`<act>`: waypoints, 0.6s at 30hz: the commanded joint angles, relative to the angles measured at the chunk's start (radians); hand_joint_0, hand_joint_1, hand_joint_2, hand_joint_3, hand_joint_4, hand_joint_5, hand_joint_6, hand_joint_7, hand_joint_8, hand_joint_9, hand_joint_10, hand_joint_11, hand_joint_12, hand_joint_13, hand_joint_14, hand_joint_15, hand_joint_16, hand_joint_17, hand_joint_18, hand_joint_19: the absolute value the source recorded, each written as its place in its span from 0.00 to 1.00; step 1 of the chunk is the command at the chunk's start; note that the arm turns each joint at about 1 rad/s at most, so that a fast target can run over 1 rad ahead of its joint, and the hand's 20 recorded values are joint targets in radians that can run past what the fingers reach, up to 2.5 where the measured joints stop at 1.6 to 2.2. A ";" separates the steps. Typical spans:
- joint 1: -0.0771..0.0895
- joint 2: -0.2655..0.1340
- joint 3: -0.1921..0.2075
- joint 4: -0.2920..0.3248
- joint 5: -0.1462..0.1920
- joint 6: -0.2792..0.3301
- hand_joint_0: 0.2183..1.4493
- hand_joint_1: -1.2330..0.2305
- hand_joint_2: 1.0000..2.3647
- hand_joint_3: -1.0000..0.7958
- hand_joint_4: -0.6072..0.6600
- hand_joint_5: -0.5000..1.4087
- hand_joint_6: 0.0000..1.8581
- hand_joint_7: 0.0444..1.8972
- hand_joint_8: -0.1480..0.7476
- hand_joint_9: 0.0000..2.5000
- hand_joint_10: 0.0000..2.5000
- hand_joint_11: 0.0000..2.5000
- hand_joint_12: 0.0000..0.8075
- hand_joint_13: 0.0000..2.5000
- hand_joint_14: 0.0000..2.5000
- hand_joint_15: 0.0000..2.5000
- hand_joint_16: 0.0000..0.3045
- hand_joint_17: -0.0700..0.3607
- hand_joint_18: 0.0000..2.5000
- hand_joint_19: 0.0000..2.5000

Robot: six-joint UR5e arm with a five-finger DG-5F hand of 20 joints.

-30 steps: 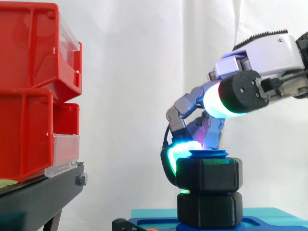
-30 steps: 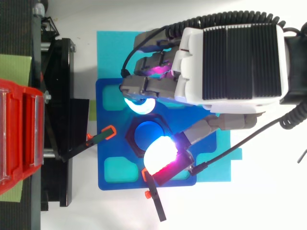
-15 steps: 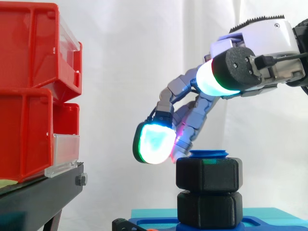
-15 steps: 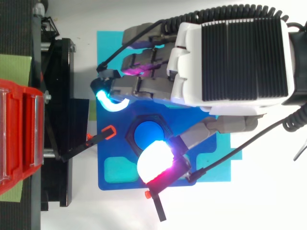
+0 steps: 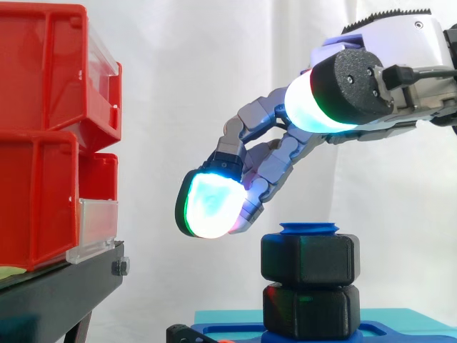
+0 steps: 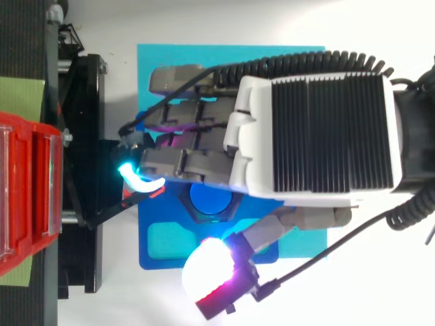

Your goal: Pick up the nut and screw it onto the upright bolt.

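Hand: the hand (image 6: 312, 129) comes in from the right and hangs above the work; its fingers are stretched out, spread loosely, and hold nothing
Fingertips: in the side view the leading glowing pad (image 5: 207, 204) sits up and to the left of the nut, with clear air between them; the thumb (image 6: 207, 272) glows white off to the near side
Nut: the black hexagonal nut (image 5: 308, 259) sits level on the upright bolt, with nothing of the hand touching it
Bolt: the blue bolt (image 5: 308, 228) stands upright and its round top shows just above the nut; from above, the blue top (image 6: 208, 199) peeps out from under the edge of the hand
Below the nut: a second black hexagonal piece (image 5: 310, 311) lies directly under the nut, the two stacked with a thin seam between
Base: a dark blue plate (image 6: 153, 251) carries the bolt, and it lies on a light teal mat (image 6: 156, 61)
Clamp: a black arm with an orange tip (image 6: 155, 193) reaches from the stand's side to the plate's left edge, just beside the fingertips
Worktop: a white worktop (image 6: 204, 20) lies under the mat
Bins: red bins (image 5: 43, 136) with clear front lips are stacked at the left on a black stand (image 5: 57, 293), well apart from the nut
Room: a white curtain (image 5: 178, 86) closes off the background
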 commanded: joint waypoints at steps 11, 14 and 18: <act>0.008 -0.001 -0.009 -0.002 -0.001 0.020 0.23 0.77 0.00 0.28 0.68 0.23 0.27 0.51 0.44 0.27 0.00 0.00 0.36 0.21 0.00 0.00 0.10 0.33 0.10 0.00; 0.008 0.001 -0.027 0.002 -0.001 0.029 0.24 0.77 0.00 0.28 0.68 0.23 0.27 0.52 0.44 0.27 0.00 0.00 0.36 0.22 0.00 0.00 0.10 0.32 0.10 0.00; 0.009 -0.001 -0.029 0.003 -0.001 0.031 0.24 0.76 0.00 0.28 0.68 0.23 0.27 0.54 0.45 0.28 0.00 0.00 0.36 0.22 0.00 0.00 0.10 0.32 0.11 0.00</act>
